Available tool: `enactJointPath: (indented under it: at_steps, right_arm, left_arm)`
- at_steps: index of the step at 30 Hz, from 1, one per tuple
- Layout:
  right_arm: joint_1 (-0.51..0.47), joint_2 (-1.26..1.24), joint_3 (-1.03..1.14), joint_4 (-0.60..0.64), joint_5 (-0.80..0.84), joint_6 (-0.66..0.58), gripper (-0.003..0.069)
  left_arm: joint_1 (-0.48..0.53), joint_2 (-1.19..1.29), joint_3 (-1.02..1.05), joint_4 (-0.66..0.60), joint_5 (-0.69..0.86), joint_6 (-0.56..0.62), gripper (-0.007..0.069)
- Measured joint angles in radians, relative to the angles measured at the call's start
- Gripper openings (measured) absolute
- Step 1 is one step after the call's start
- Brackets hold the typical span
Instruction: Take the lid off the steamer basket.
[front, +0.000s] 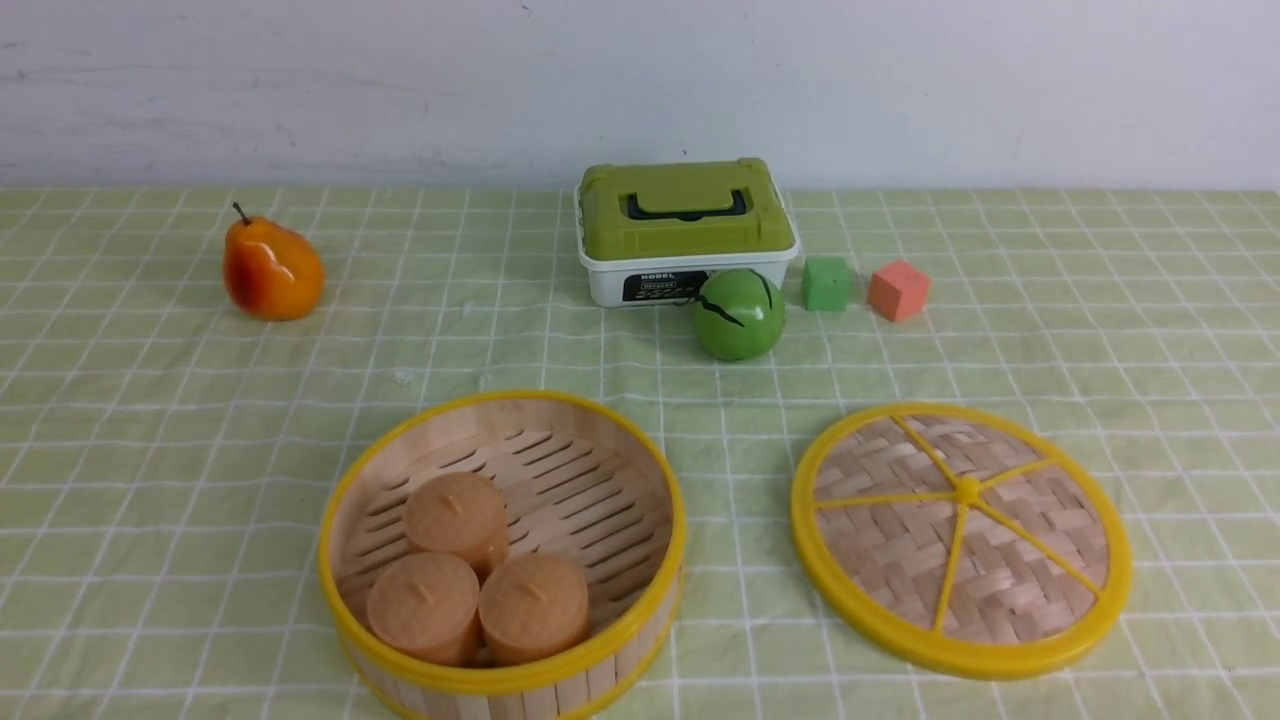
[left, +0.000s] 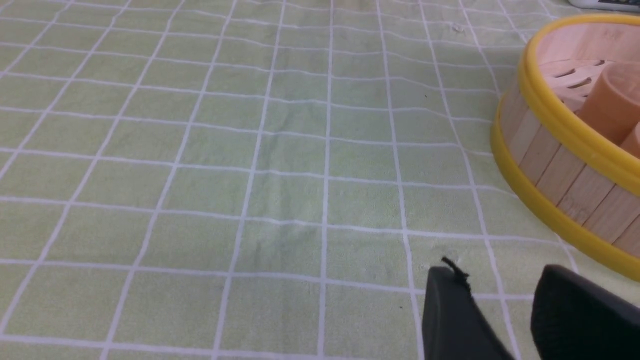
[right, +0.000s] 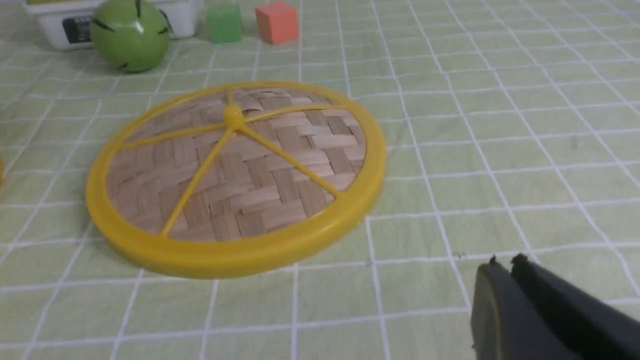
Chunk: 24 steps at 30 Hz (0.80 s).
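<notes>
Green cloth with a white grid (front: 200, 480) is spread before a pale wall (front: 640, 90). The lid (front: 1020, 570) is laid flat on it, right of the steamer basket (front: 625, 640), well apart. Three buns (front: 455, 515) are held inside the basket. The left gripper (left: 500, 272) is seen parted and empty; the right gripper (right: 506, 262) appears closed, though its fingers are partly cut off.

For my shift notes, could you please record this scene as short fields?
Lid: flat on the cloth, off the basket, to its right
Steamer basket: uncovered
Basket contents: three brown bun-like pieces
Left gripper: open, holding nothing
Right gripper: fingertips together, holding nothing
Behind: pear, green-lidded box
</notes>
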Motion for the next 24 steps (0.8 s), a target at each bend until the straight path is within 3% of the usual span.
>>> enactJointPath:
  at_steps: [24]
  right_arm:
    - [-0.003,0.000,-0.006,0.000,0.034,0.002,0.0039]
  left_arm:
    - [0.000,0.000,0.000,0.000,0.000,0.000,0.0239]
